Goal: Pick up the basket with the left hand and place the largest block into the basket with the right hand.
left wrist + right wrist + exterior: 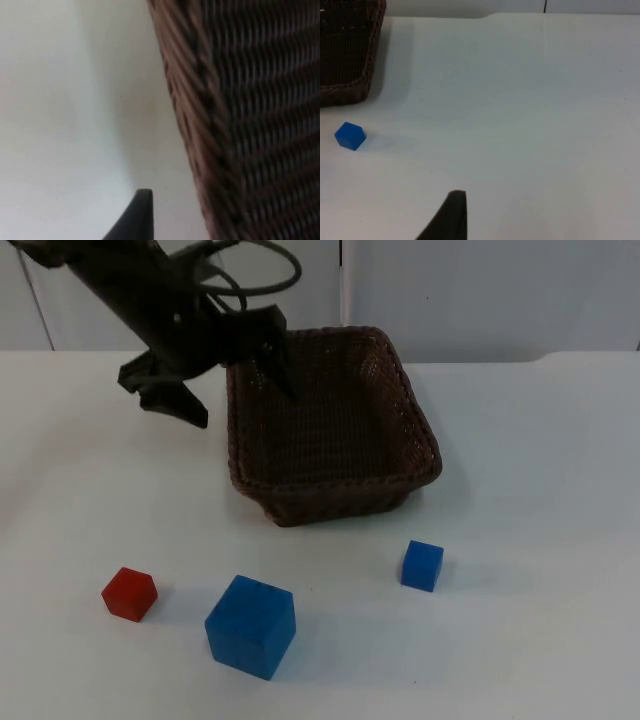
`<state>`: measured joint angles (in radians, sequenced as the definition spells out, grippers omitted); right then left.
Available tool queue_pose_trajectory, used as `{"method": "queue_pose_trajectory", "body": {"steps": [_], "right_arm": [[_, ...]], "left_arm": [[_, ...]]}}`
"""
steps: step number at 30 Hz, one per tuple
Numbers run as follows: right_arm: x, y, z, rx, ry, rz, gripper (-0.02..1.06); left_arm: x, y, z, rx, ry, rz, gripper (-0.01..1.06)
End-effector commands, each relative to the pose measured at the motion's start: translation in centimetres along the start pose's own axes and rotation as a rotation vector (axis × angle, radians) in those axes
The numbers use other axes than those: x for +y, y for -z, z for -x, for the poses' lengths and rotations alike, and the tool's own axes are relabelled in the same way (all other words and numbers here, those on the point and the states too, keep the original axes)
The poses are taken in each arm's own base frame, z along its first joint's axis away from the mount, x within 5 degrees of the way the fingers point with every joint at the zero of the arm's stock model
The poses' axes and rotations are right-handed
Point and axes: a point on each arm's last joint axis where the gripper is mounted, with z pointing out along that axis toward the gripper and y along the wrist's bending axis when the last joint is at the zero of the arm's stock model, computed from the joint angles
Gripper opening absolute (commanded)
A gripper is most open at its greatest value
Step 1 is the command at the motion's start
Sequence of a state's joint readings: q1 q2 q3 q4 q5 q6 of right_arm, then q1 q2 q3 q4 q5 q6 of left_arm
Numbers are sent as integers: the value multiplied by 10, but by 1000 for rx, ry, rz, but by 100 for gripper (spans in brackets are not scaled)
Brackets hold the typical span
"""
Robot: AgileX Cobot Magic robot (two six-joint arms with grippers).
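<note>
Large blue block (251, 626): nearest the camera, on the tabletop (540, 620), resting free; the biggest of the three, so the one to be moved.
Red block (129, 593): just left of it, small, apart from it.
Small blue block (422, 565): right of the large one, nearer the basket's front wall; also seen from the right wrist (350, 135).
Basket (335, 420): dark brown wicker, behind the blocks, seemingly sitting on the tabletop.
Left pincer (245, 380): at the basket's left rim, one finger inside the wall and one outside, straddling it; whether it has closed on the rim I cannot tell.
Key relation: the large block lies in front of the basket's left front corner, toward the camera.
Right pincer: its wrist camera looks over bare tabletop toward the small blue block and the basket's corner (350, 55); its opening cannot be judged. The arm waits.
</note>
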<state>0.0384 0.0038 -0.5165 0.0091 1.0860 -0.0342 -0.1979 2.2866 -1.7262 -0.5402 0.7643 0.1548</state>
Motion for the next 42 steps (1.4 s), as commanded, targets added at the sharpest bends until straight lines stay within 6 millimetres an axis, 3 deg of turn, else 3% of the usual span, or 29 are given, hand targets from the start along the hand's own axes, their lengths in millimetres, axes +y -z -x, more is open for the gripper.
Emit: {"method": "queue_pose_trajectory", "body": {"steps": [1,9,12,19,38,41,42], "right_arm": [[0,0,0,-9,0,-7,105],[0,0,0,-9,1,-8,105],[0,0,0,-9,1,-8,105],[0,0,0,-9,1,-8,105],[0,0,0,-9,1,-8,105],[0,0,0,-9,1,-8,105],[0,0,0,-9,1,-8,105]], "left_arm": [[-3,-6,1,-8,4,2,105],[10,-35,-3,22,50,13,105],[12,-42,-4,23,70,8,100],[14,-45,-4,17,75,7,83],[15,-45,-8,55,45,21,83],[15,-45,-8,60,45,21,80],[15,-45,-8,62,45,20,75]]}}
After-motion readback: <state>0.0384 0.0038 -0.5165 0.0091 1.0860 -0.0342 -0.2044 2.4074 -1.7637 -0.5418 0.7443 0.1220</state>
